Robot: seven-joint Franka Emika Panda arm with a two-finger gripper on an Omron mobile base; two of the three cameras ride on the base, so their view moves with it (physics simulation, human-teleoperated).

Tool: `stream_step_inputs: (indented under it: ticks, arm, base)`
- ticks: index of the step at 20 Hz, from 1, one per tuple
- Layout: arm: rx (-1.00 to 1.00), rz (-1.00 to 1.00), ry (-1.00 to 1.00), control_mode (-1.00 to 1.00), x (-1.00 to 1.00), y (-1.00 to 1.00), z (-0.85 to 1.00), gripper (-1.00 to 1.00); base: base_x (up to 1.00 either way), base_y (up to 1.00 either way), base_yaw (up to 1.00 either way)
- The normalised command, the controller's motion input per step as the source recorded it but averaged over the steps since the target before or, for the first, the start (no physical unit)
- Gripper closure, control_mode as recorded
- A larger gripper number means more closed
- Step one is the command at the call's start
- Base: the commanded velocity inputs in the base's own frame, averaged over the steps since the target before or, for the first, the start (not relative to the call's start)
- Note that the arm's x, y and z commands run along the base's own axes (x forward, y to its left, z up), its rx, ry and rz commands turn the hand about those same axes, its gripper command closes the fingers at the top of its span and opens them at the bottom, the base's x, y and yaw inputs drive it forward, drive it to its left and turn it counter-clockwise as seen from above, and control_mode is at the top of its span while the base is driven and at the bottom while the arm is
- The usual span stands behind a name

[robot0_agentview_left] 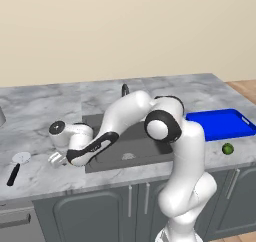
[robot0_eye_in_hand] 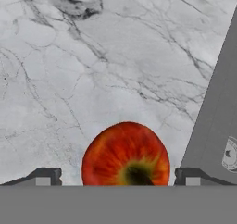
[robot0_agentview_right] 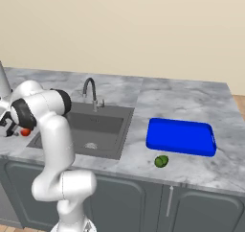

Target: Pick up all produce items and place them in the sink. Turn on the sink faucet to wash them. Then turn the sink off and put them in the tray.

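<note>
The round red-orange fruit [robot0_eye_in_hand: 126, 154] lies on the grey marble worktop [robot0_eye_in_hand: 92, 70], just beside the left rim of the square dark grey sink basin [robot0_agentview_left: 131, 145]. In the hand view its dark stem dimple faces up toward the camera, with yellow-green streaks fanning out from it; being round, it shows no clear long axis. The tool [robot0_eye_in_hand: 118, 177] hangs over it, spread wide, one dark fingertip [robot0_eye_in_hand: 44, 177] on each side of the fruit, apart from its skin, so nothing is gripped. The same view shows the edge of the basin and part of its round drain at the right.

The left base view shows the arm bent low over the worktop left of the sink, hiding the fruit, while the right base view shows a sliver of red beside the gripper. The small round green fruit [robot0_agentview_right: 161, 161] sits on the worktop's front edge, just in front of the flat bright blue rectangular tray [robot0_agentview_right: 180, 136], whose long side runs along the worktop. The slim grey gooseneck faucet [robot0_agentview_right: 91, 93] stands behind the basin, spout curving toward it. A black-handled utensil with a white round head [robot0_agentview_left: 17, 165] lies far left in the left base view
</note>
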Motion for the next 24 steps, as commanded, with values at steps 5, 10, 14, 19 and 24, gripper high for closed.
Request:
stream_step_inputs:
  ticks: [5,10,14,19,24]
  arm:
    - [0.0,0.0,0.03,-1.0,0.02,0.0,-0.09,1.0]
    - [0.02,0.0,0.0,-1.0,0.03,0.0,0.01,1.0]
    - [0.0,0.0,-0.04,-1.0,-0.01,-0.23,0.35,1.0]
    - [0.01,0.0,-0.14,-1.0,-0.09,-0.48,0.71,1.0]
    - [0.1,0.0,-0.05,-1.0,-0.02,-0.67,0.75,1.0]
  base:
    - [0.0,0.0,0.0]
    - [0.0,0.0,0.0]
    - [0.0,0.0,0.0]
    - [0.0,0.0,0.0]
    - [0.0,0.0,0.0]
